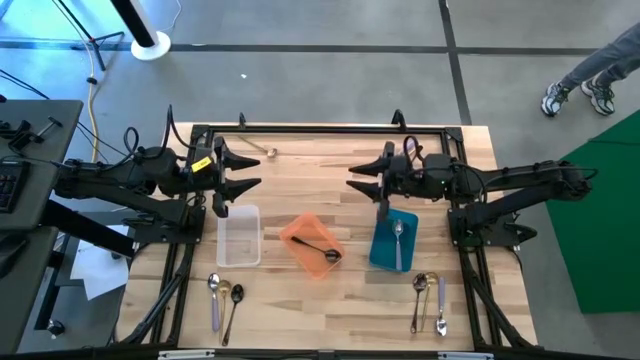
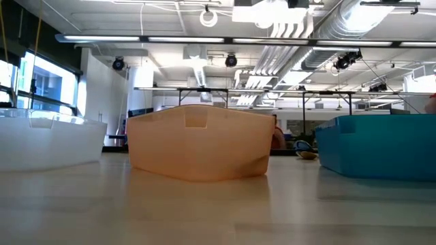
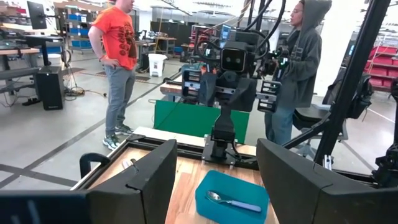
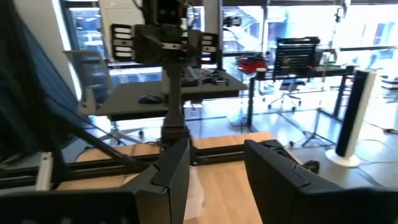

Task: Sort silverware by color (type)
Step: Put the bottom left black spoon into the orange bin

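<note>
Left gripper (image 1: 243, 170) spread, empty above table | right gripper (image 1: 366, 176) parted, apparently empty | silver lilac-handled spoon (image 1: 398, 243) in blue rectangular tray (image 1: 379, 252) | black spoon (image 1: 317, 247) in orange tray (image 1: 298, 233)

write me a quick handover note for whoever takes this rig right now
Left gripper: open, empty, raised above the clear tray.
Right gripper: fingers apart, empty, raised above the blue tray.
Done: dark spoon in the orange tray; lilac-handled spoon in the blue tray. Clear tray holds nothing.
Left: two spoons front left, three spoons front right, one spoon at the back.
</note>
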{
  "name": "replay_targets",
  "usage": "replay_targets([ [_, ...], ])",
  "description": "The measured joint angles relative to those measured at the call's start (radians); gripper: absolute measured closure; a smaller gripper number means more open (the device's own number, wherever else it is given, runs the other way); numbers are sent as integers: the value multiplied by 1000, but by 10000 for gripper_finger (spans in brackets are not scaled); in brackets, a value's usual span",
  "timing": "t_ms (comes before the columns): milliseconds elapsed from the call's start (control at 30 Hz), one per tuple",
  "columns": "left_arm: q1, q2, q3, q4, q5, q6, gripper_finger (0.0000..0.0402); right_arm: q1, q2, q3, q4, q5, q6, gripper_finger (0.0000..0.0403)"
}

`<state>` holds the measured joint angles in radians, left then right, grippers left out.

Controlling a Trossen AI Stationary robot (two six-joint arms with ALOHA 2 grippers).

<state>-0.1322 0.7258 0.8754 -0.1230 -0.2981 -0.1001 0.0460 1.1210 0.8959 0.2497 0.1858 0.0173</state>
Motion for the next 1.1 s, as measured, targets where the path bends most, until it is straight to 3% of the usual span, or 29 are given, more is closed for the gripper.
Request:
replay_targets([
  [500,0,0,0,1,-1,2,190,0,0,0,0,2,0,265],
  [633,-2,9,13,-13,50,-132,191,0,0,0,0,2,1,265],
  [767,-53,59,85,-226,120,-299,196,0,0,0,0,2,5,265],
  [900,-155,132,147,-491,162,-540,199,0,0,0,-4,2,8,265],
  [1100,-371,235,152,-697,283,-977,199,0,0,0,-22,2,8,265],
])
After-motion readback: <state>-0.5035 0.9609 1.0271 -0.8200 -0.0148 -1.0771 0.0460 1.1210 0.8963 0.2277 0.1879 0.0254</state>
